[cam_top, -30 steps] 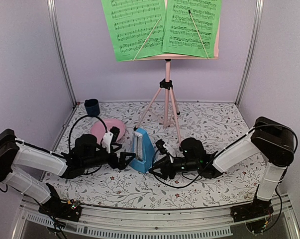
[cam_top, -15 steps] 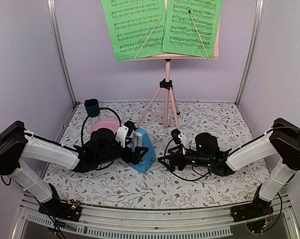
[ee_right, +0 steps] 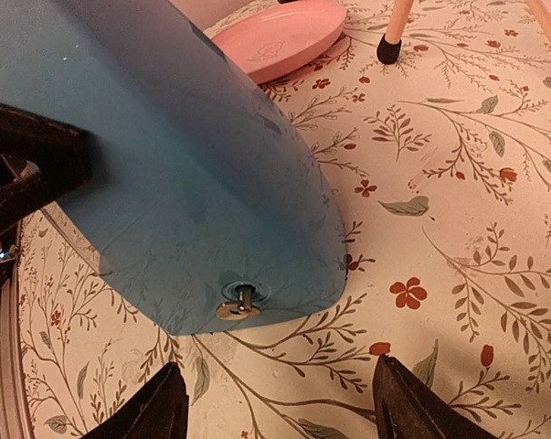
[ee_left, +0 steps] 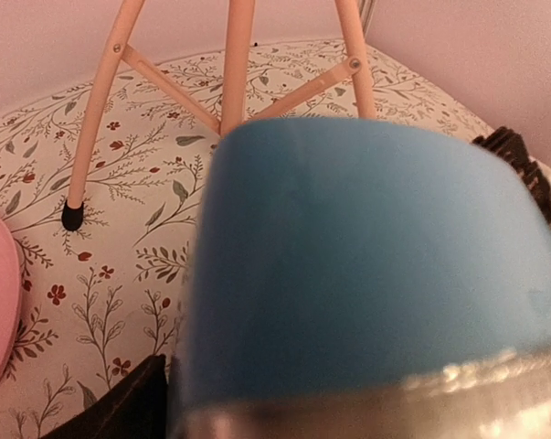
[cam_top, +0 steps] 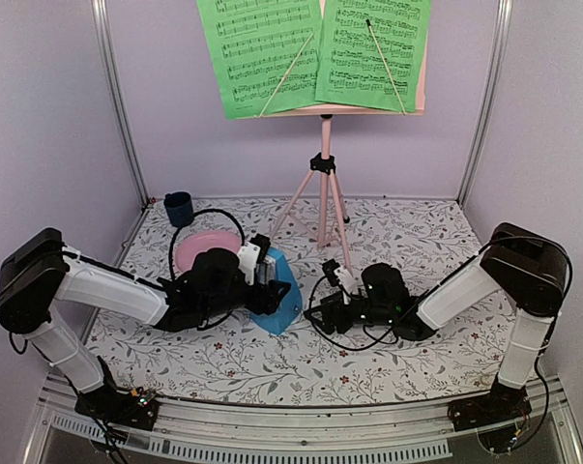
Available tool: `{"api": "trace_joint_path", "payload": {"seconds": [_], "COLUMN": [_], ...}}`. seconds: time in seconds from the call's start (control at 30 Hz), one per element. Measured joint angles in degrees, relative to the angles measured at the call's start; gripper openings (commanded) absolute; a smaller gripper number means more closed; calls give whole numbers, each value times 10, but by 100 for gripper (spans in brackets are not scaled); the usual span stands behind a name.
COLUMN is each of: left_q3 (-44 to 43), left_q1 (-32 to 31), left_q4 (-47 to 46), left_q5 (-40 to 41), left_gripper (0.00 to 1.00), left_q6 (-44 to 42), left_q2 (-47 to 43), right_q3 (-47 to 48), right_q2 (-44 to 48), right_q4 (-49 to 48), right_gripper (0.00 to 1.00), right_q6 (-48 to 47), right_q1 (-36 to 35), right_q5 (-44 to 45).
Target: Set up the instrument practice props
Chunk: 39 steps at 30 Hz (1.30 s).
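The pink tripod music stand (cam_top: 323,193) stands at the back with two green sheet-music pages (cam_top: 262,53) (cam_top: 373,48) on its desk. The small blue pyramid metronome (cam_top: 283,300) leans tilted on the floral mat. My left gripper (cam_top: 264,275) is closing on its upper part. In the left wrist view the metronome (ee_left: 366,256) fills the frame and only one dark finger (ee_left: 129,407) shows. My right gripper (cam_top: 320,314) is open and empty, just right of the metronome. In the right wrist view (ee_right: 275,412) it faces the metronome's side and winding key (ee_right: 238,302).
The round pink disc (cam_top: 202,249) lies behind my left arm, and shows in the right wrist view (ee_right: 284,32). A small dark blue cup (cam_top: 179,207) stands at the back left corner. The stand's legs (ee_left: 97,119) spread just behind the metronome. Walls close in the sides and back.
My left gripper moved right, began closing on the upright metronome and tipped it over to the left. My right gripper drew back to the right, then came a little closer again.
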<state>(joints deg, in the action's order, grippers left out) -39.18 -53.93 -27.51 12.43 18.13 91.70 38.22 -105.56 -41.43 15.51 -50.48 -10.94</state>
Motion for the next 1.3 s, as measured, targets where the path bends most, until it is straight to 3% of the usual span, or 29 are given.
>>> {"api": "trace_joint_path", "payload": {"seconds": [0.33, 0.47, 0.8, 1.3], "left_q3": [-2, -16, -149, -209], "left_q1": [-21, -45, -105, -138], "left_q4": [1, 28, 220, 301], "left_q5": [45, 91, 238, 281], "left_gripper": [45, 39, 33, 30], "left_q6": [-6, -21, -77, -95], "left_q2": [1, -2, -4, -30], "right_q3": [3, -21, -43, -25], "right_q2": [-29, -27, -3, 3], "right_q4": [-33, -73, -148, -188], "right_gripper": [70, 68, 61, 50], "right_q6": [12, 17, 14, -10], "right_q1": [0, 0, -13, -38], "right_q5": [-5, -6, 1, 19]}}
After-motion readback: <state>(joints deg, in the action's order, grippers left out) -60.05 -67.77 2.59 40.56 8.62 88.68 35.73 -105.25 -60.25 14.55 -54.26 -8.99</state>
